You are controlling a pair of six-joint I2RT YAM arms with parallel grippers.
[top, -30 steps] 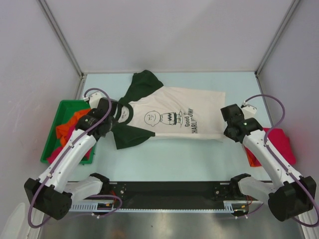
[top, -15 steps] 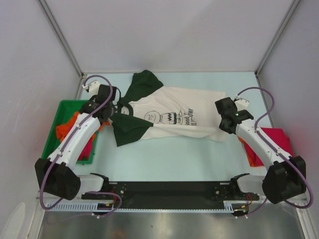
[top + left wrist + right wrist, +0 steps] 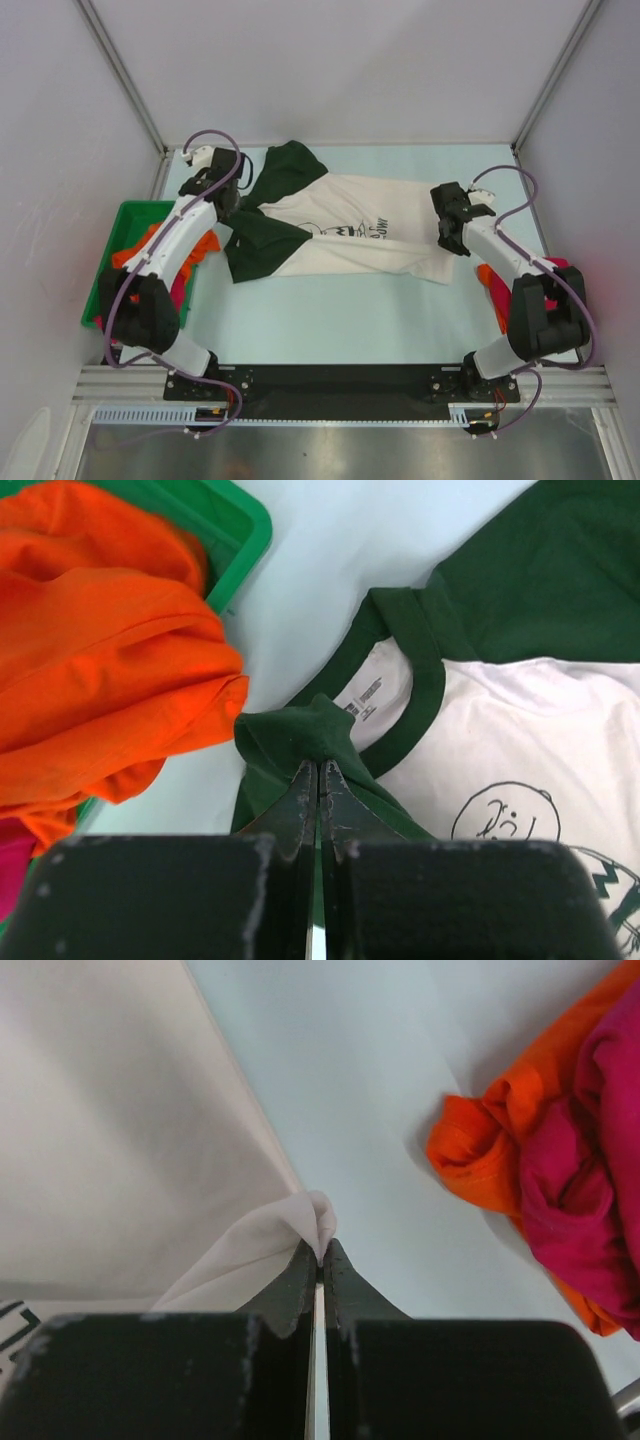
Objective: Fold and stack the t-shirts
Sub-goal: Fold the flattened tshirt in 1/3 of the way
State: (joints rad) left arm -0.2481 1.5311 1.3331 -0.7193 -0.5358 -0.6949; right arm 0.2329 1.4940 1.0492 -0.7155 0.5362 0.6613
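— Pale blue worktop (image 3: 330,310), walled on three sides: where is the cream t-shirt (image 3: 360,240) found?
— It is laid across the middle. Its long axis runs from left edge to right edge, with the collar toward the green bin (image 3: 105,275) and the hem toward the right edge.
— And the hands?
— The left hand (image 3: 318,772) is noted pinched tight on dark green cloth just beside the collar. The right hand (image 3: 320,1252) is pinched tight on a cream hem corner. Each end is held by its nearer arm.
— On what is the coming move judged to turn?
— Both held points lie along that axis, so the lengthwise fold is judged to need them carried across the shirt in step.
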